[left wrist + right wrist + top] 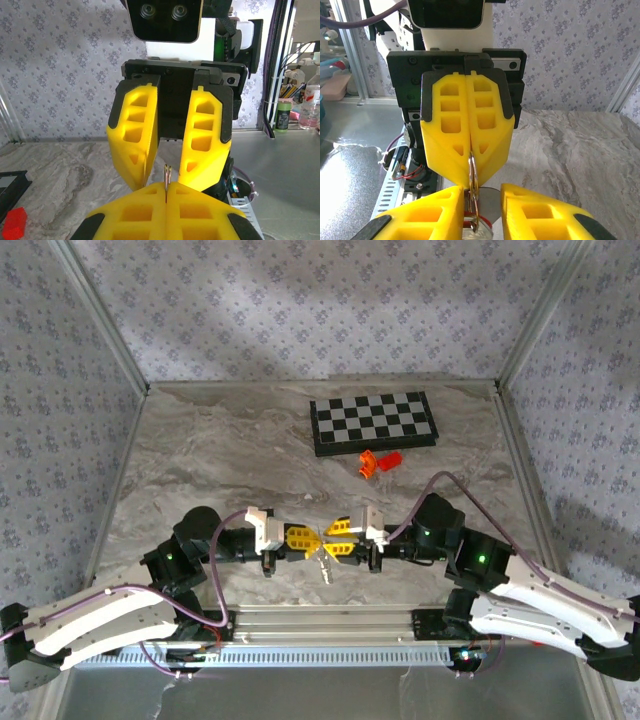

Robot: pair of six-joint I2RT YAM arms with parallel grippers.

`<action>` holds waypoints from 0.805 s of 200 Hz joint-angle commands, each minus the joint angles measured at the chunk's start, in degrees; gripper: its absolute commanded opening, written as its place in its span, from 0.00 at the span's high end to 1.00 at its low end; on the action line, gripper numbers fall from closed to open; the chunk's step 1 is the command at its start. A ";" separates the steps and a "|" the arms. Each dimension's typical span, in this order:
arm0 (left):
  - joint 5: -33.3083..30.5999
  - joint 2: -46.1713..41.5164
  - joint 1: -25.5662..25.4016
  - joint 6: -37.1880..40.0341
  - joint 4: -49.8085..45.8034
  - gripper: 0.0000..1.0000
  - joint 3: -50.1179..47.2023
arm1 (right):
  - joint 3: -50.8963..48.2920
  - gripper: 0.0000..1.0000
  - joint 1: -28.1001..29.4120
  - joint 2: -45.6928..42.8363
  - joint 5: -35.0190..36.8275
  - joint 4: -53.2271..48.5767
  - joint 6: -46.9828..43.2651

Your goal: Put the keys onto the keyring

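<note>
My left gripper and right gripper meet tip to tip over the table's near middle. In the left wrist view my left gripper is shut on the thin edge of the keyring. Opposite it, the right gripper's fingers stand apart. From the right wrist, the left gripper pinches the pale keyring, which hangs down between the spread fingers of my open right gripper. The silver key with its red tag dangles at the ring's lower end; it also hangs below the grippers in the top view, key.
A black-and-white chessboard lies at the back of the marble table, with orange plastic pieces just in front of it. A red-orange piece sits low at the left of the left wrist view. Patterned walls enclose the table.
</note>
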 commanded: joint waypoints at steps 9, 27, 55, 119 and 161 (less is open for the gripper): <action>1.67 -0.55 -0.18 -0.76 3.09 1.00 0.25 | -0.41 0.79 -0.26 -0.12 0.41 2.01 1.05; 1.74 -0.55 -0.18 -0.70 3.04 1.00 0.30 | -0.69 0.84 -0.20 -0.20 0.32 2.46 1.04; 1.67 -0.37 -0.18 -0.60 2.71 1.00 0.07 | -2.06 0.96 -0.12 -0.12 0.24 3.57 1.35; -2.54 0.35 -0.14 3.12 -5.99 0.94 2.39 | -0.12 1.00 1.27 0.15 5.60 -3.03 -2.64; -8.10 -0.06 -0.18 7.61 -17.13 0.77 5.80 | 4.17 1.00 1.63 0.79 10.38 -12.91 -5.08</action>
